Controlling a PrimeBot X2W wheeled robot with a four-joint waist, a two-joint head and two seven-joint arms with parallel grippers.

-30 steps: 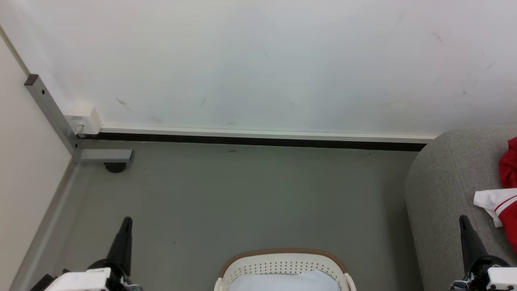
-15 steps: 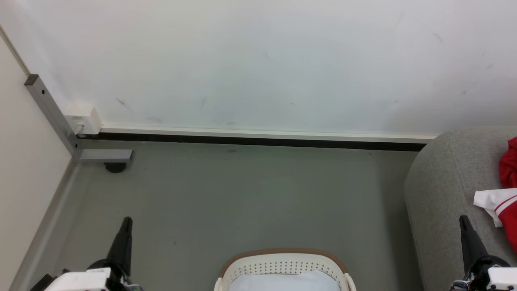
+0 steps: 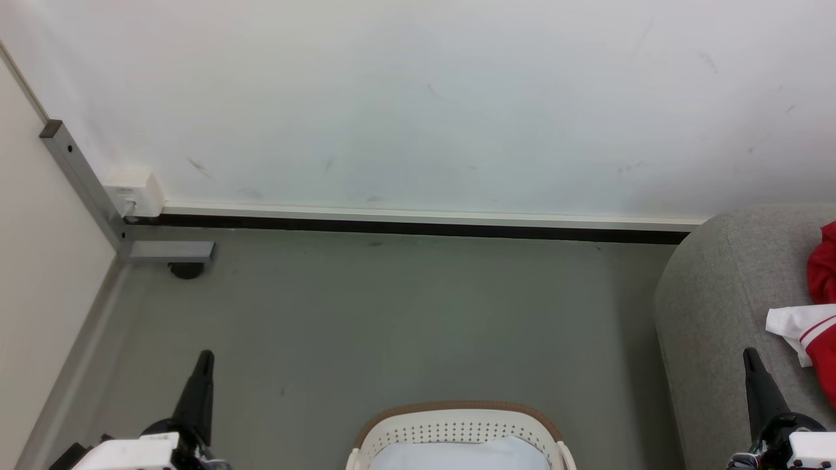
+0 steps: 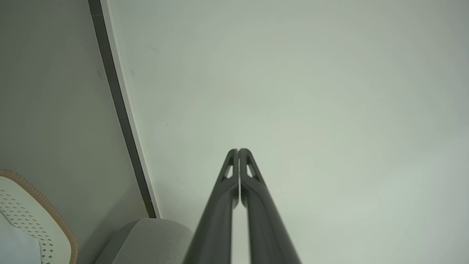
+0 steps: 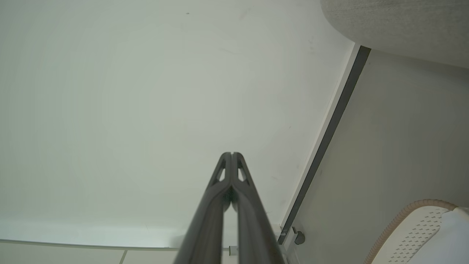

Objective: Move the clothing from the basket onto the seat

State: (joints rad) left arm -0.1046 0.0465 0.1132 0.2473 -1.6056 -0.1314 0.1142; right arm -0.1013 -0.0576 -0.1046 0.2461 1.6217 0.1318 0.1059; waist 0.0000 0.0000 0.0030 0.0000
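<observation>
Nearest, the left fingers (image 3: 198,395) and right fingers (image 3: 757,388) point up, each pair pressed together on nothing. Between them the basket (image 3: 457,407) stands on the floor (image 3: 392,313) with something pale inside; what it is I cannot tell. To the right, the red-and-white clothing (image 3: 819,326) lies on the seat (image 3: 718,294). Beyond stands the white wall (image 3: 418,98)

free: floor (image 3: 405,313) between basket (image 3: 460,407) and wall (image 3: 418,104) | obstacles: seat (image 3: 718,300) right, metal frame (image 3: 171,250) far left
</observation>
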